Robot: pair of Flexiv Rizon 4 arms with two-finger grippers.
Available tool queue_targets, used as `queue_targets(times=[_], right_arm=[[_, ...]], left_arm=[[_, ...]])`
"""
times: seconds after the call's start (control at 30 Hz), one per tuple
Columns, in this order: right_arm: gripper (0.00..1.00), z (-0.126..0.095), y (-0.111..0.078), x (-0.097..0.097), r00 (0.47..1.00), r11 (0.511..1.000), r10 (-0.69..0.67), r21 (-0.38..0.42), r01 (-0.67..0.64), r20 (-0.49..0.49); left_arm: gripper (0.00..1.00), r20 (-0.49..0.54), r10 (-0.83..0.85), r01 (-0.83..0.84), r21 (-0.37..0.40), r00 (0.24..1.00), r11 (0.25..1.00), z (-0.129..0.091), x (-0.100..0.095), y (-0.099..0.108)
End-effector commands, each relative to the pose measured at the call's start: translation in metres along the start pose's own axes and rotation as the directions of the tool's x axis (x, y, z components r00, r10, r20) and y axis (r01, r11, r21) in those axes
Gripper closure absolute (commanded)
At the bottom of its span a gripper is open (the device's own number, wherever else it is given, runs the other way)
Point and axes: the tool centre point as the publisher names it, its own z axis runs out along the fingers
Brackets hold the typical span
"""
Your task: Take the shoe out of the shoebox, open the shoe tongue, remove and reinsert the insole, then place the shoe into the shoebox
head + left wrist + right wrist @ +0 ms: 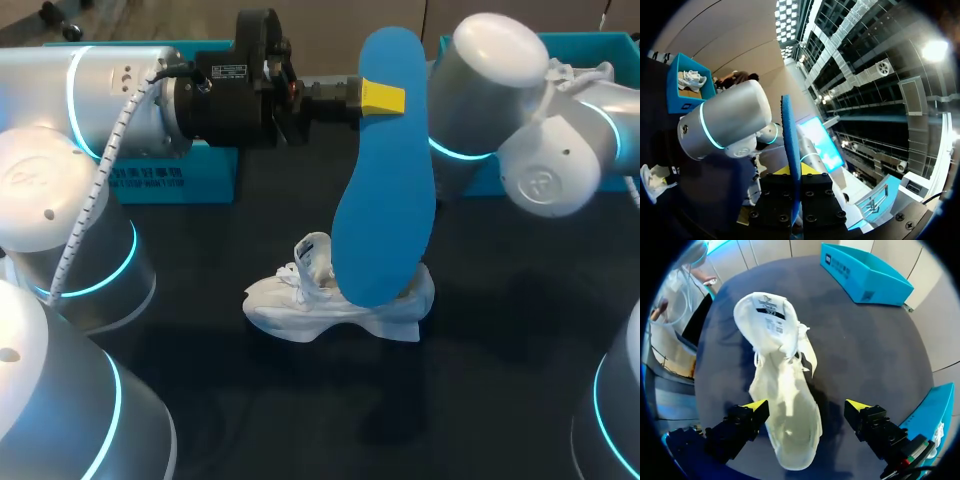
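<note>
Left arm (50,400): closest to us; big and silver with glowing blue rings; comes in from the left and reaches across the back of the worktop (520,340)
Left end effector (383,97): pinching the top end of the insole; one yellow tip lies flat on the blue face; from the left wrist the insole shows edge-on between the two fingers
Insole (385,190): blue; held up in the air, standing nearly straight; its low end covers the back part of the shoe in the head view; I cannot tell if they touch
Shoe (300,305): white; out of the box; stands on its sole in the middle of the dark worktop
Tongue (767,315): pulled up and open; a tag shows on its inner side
Right arm (520,110): comes in from the right, beside the insole
Right end effector (806,405): spread wide; holds nothing; the shoe lies under the gap, with one yellow tip on each side
Shoebox (195,175): blue; at the back left, behind the left arm; well apart from the shoe
Other shoebox (600,45): blue; at the back right; another white shoe (690,80) lies in it
</note>
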Motion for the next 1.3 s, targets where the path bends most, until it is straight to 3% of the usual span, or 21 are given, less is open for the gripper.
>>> queue_targets(times=[0.03,0.2,0.27,0.43,0.67,0.9,1.0,1.03,1.07,1.3], right_arm=[[0.0,0.025,0.01,-0.009,1.0,1.0,-0.006,0.009,0.006,-0.026],[0.01,0.039,0.009,-0.011,0.999,0.999,-0.015,0.04,0.017,-0.048],[0.31,0.043,0.008,-0.012,0.998,0.999,-0.015,0.046,0.018,-0.055],[0.5,0.054,0.002,-0.012,0.997,0.998,-0.012,0.066,0.017,-0.073],[0.53,0.061,-0.007,-0.012,0.996,0.994,-0.004,0.108,0.013,-0.087],[0.64,0.061,-0.008,-0.011,0.994,0.987,-0.023,0.158,0.039,-0.103],[0.8,0.06,-0.008,-0.01,0.994,0.986,-0.025,0.163,0.042,-0.107],[0.96,0.06,-0.008,-0.009,0.994,0.985,-0.023,0.166,0.041,-0.111],[1.0,0.058,-0.008,-0.008,0.994,0.985,-0.021,0.167,0.04,-0.111],[1.0,0.048,-0.013,-0.005,0.99,0.991,0.056,0.132,-0.038,-0.132]], left_arm=[[1.0,0.001,-0.001,0.001,0.0,1.0,1.0,0.001,-0.001,0.001],[1.0,0.001,-0.001,0.001,0.0,1.0,1.0,0.001,-0.001,0.001],[1.0,0.001,-0.001,0.001,0.0,1.0,1.0,0.001,-0.001,0.001],[1.0,0.001,-0.001,0.001,0.0,1.0,1.0,0.001,-0.001,0.001],[1.0,0.001,-0.001,0.001,0.0,1.0,1.0,0.001,-0.001,0.001],[1.0,0.001,-0.001,0.001,0.0,1.0,1.0,0.001,-0.001,0.001],[1.0,0.001,-0.001,0.001,0.0,1.0,1.0,0.001,-0.001,0.001],[1.0,0.001,-0.001,0.001,0.0,1.0,1.0,0.001,-0.001,0.001],[1.0,0.001,-0.001,0.001,0.0,1.0,1.0,0.001,-0.001,0.001],[1.0,0.001,-0.001,0.001,0.0,1.0,1.0,0.001,-0.001,0.001]])
